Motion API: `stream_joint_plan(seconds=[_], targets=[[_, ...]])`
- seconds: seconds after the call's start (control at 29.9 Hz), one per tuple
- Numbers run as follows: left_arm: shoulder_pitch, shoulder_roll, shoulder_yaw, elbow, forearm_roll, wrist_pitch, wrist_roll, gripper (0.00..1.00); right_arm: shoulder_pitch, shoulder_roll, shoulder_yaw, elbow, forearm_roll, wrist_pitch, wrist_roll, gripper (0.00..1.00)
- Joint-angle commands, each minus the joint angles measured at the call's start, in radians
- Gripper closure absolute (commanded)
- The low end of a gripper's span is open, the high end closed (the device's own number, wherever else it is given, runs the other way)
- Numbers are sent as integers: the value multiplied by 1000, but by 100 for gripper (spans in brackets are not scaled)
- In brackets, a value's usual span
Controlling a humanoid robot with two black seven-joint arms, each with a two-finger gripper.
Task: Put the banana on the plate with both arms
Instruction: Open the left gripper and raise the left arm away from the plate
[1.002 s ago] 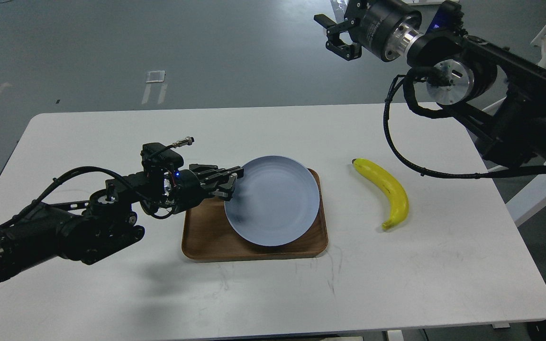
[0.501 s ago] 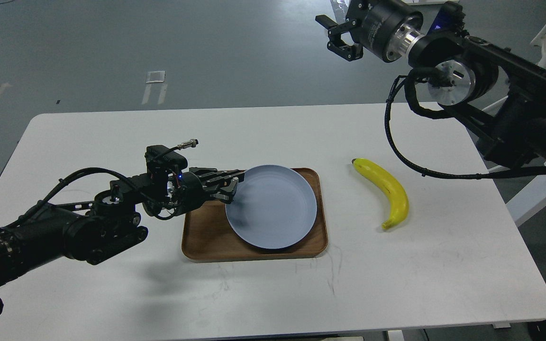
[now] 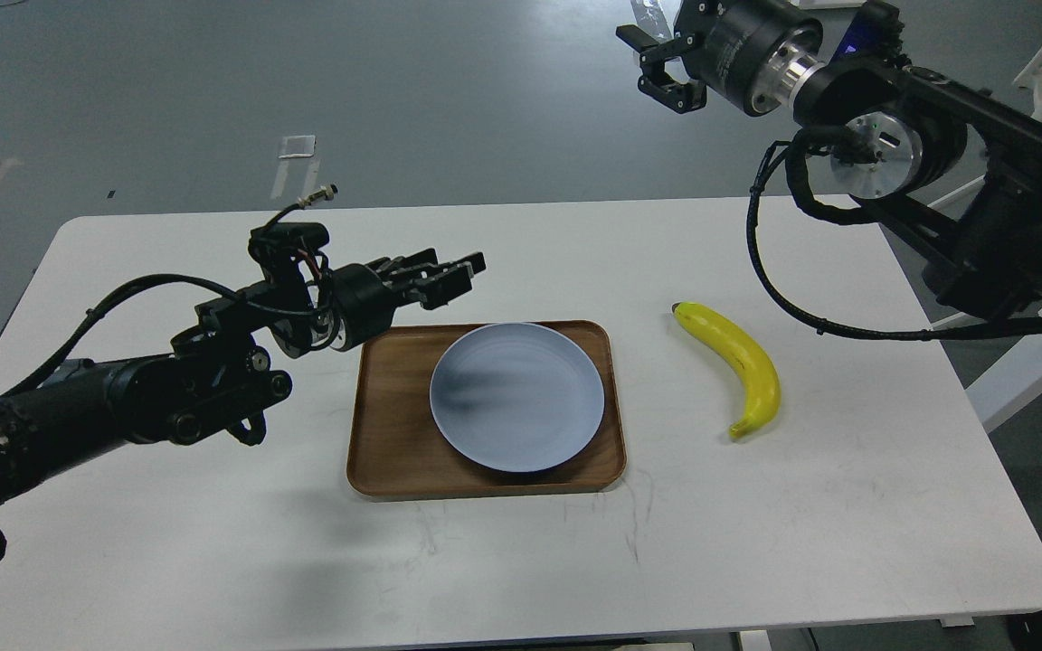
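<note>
Plate [image 3: 517, 398] now flat on tray [image 3: 394, 448], left tool [image 3: 449, 275] released, lifted away

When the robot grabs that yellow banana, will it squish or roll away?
The banana looks firm and smooth-skinned, so a gentle grip probably won't squish it, though a hard pinch might bruise it. It lies flat on its curved side on the table, so it would likely spin or slide rather than roll.

Both arms cut off at frame edges; right gripper [image 3: 666, 68] fingers too small to tell.
</note>
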Motion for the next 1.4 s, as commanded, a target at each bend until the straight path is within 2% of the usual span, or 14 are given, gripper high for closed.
stream_joint_plan(seconds=[0.0,0.1,0.2,0.27,0.33,0.47,0.53,0.67,0.77,0.8,0.83,0.9,0.97,1.37], targets=[[-41,8,-15,-19,-195,-3,1,2,-17,0,0,1,-3,7,6,0],[-75,5,-134,-41,-390,-44,19,2,-45,0,1,1,-3,8,9,0],[-64,1,-252,-74,-542,-89,84,2,-68,-1,15,8,-3,11,9,0],[-31,2,-313,-82,-629,-98,186,2,-103,-14,23,26,-3,13,11,0],[6,4,-373,-82,-683,-100,237,2,-132,-24,30,40,-3,13,11,0],[57,13,-501,-85,-769,-113,285,2,-172,-28,52,43,-2,14,9,0],[93,21,-538,-93,-774,-146,309,2,-189,-23,58,43,-2,16,8,0],[107,44,-547,-124,-786,-187,308,2,-190,-15,60,38,-2,14,8,0],[129,56,-571,-148,-787,-213,282,2,-190,-12,60,37,-2,14,8,0],[138,56,-579,-150,-787,-228,260,2,-192,-14,60,37,-2,14,8,0],[138,56,-579,-150,-787,-229,260,2,-192,-14,60,37,-2,14,8,0],[158,56,-579,-150,-789,-259,178,2,-201,-14,60,40,-2,14,8,0],[166,50,-575,-145,-790,-253,136,2,-207,-14,60,43,-2,16,8,0],[230,50,-630,-150,-795,-261,145,2,-253,-15,60,75,-2,14,8,0]])
